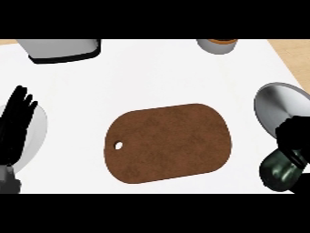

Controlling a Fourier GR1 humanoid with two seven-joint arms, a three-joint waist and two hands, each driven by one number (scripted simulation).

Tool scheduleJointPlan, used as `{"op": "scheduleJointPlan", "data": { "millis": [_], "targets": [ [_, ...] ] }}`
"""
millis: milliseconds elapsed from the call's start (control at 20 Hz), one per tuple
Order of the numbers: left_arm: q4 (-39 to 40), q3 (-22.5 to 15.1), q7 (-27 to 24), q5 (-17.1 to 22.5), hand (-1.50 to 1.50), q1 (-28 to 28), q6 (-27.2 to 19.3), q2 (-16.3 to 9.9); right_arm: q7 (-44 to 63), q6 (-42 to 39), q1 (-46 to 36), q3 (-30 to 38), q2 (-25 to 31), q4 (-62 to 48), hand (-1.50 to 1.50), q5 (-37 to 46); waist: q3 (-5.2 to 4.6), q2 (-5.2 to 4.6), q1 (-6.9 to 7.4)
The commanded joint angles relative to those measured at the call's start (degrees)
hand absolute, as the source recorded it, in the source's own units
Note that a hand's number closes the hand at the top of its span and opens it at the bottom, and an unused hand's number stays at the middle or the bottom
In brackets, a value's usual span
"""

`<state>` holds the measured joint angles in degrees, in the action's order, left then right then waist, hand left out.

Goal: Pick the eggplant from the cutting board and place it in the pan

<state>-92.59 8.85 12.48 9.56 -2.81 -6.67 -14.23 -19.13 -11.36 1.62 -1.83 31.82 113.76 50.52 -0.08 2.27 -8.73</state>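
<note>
Eggplant (280, 169) held off the cutting board (168, 143), right hand (303, 141) curled round it beside the pan (286, 105). Carry it over the pan's rim before you uncurl. Left hand (11, 123) rests spread.

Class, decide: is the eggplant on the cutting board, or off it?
Off. The cutting board is bare; the right hand curls round the dark eggplant at the view's right, just below the pan.

One cutting board (168, 143); one pan (285, 105); one eggplant (280, 169); two hands (13, 123) (303, 139)
</note>
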Motion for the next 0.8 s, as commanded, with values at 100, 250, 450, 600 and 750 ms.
{"op": "scheduleJointPlan", "data": {
  "millis": [100,250,450,600,750],
  "targets": [
    [-0.8,-3.05,-1.07,-1.3,0.0,-0.52,0.12,2.14,2.35,-2.85,16.62,14.61,0.7,18.27,1.5,-10.28,0.06,-1.34,3.43],
    [-0.67,-2.99,1.77,0.21,0.0,-4.49,1.58,1.07,3.98,-6.23,16.63,24.27,-0.12,18.9,1.5,-17.86,0.07,-1.87,6.11],
    [-1.01,-3.36,2.06,0.15,0.0,-4.34,2.59,1.04,1.26,-7.99,15.72,35.31,0.3,12.45,1.5,-24.26,0.09,-2.07,7.58],
    [1.95,-3.56,-0.8,-0.92,0.0,-4.9,3.41,1.54,1.78,-9.98,8.1,36.82,3.64,3.78,1.5,-25.58,0.07,-2.27,8.5],
    [1.44,-4.25,-0.02,-1.07,0.0,-5.64,3.03,2.36,-4.24,-7.01,3.01,36.28,5.57,-10.27,1.5,-24.1,0.11,-2.42,9.11]
  ]
}}
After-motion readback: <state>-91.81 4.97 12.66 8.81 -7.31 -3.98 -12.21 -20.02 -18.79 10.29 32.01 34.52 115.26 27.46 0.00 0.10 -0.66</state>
